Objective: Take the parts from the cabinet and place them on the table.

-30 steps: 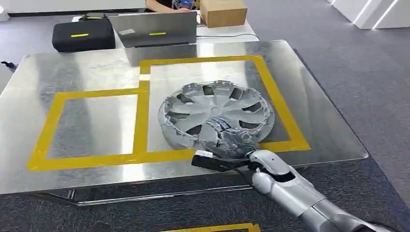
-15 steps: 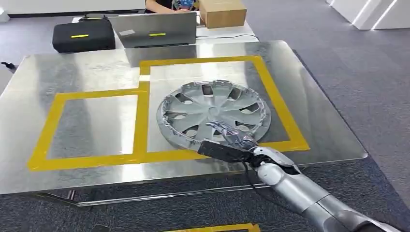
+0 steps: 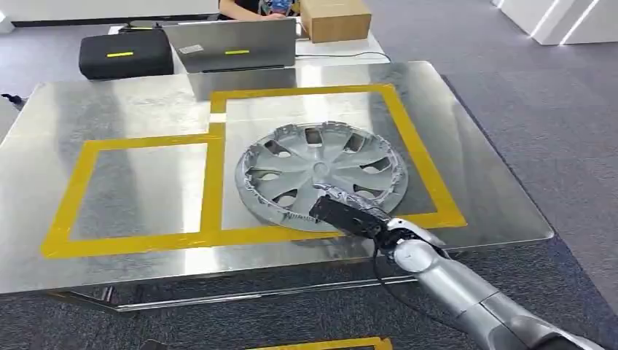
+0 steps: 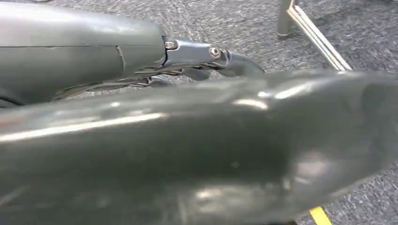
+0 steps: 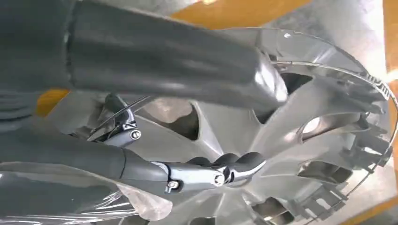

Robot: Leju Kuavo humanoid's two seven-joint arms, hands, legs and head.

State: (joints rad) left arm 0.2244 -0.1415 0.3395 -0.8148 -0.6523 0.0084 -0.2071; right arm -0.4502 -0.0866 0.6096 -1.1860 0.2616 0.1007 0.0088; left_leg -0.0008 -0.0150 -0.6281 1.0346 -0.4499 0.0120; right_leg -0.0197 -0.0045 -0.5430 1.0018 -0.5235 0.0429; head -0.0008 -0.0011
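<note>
Steel table (image 3: 131,102): yellow-taped box. Hubcap (image 3: 306,164) lies flat inside it, near edge; placing not done yet. R hand (image 3: 348,211) over near rim, fingers apart, not clamped. L hand (image 4: 202,51) hangs low; finger state can't tell. Left: finish placing, withdraw.

The right arm (image 3: 466,292) is a smooth silver tube, glossy, swelling into a rounded joint near the wrist, where a pale grey shell wraps it. A thin black cable (image 3: 386,281) loops out beneath that joint and runs back along the underside of the forearm. The right hand (image 3: 348,215) is dark, with a flat black block on its back and greyish fingers. Seen close in the right wrist view, its thumb (image 5: 173,70) is a thick, matte grey bar with a blunt squared tip, and a finger (image 5: 206,174) shows bright metal links fastened with small round screws, fine wires running alongside. The left hand (image 4: 197,51) has the same grey casing, steel links and screws.
</note>
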